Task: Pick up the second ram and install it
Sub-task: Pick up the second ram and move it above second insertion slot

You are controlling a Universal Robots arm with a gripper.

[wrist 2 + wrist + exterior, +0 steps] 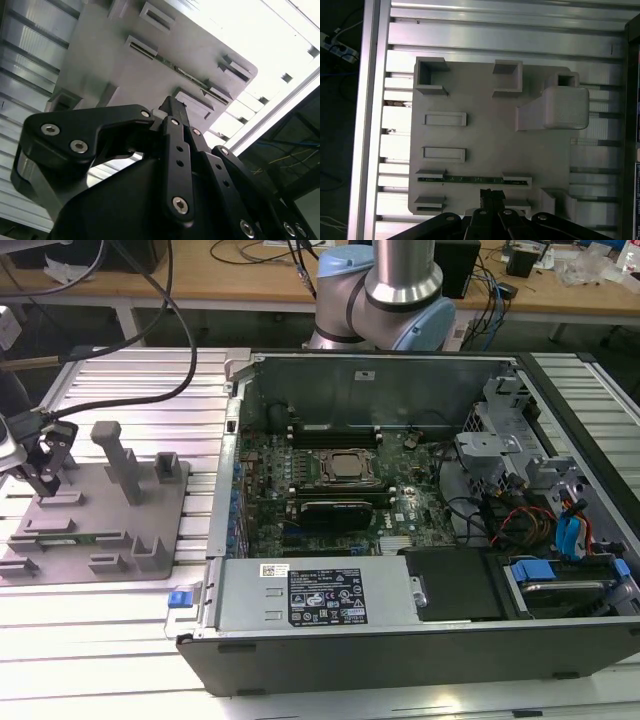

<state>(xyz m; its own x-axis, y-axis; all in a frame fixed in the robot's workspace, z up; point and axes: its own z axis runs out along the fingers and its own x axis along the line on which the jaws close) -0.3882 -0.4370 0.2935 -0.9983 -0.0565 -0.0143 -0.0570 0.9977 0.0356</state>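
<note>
Starting at the exterior view's left: the gripper point(43, 480) hangs over the gray fixture plate point(100, 505), fingertips pinched together with nothing between them. So we'd call this the approach part of the pick. Nothing is grabbed yet and nothing is installed.

The second ram point(472, 178) is parked on its edge in the plate, held between two little slotted blocks. In the first wrist view it's a thin green strip just ahead of the fingertips point(487, 194) and below them, close but not touching.

Our take is that a clean grab calls for the fingers to spread first. They'd also need to line up square across that thin edge, near the middle of the stick between the two blocks, so it comes out straight rather than cocked.

Well off to the side of the fingers, toward the exterior view's right, sits the open computer case point(450, 655) with the motherboard point(400, 510) exposed.

As for writing, there's a white barcode sticker point(275, 570) and a black label point(327, 600) on the metal cover at the case's near side. We couldn't make out any of the print.
</note>
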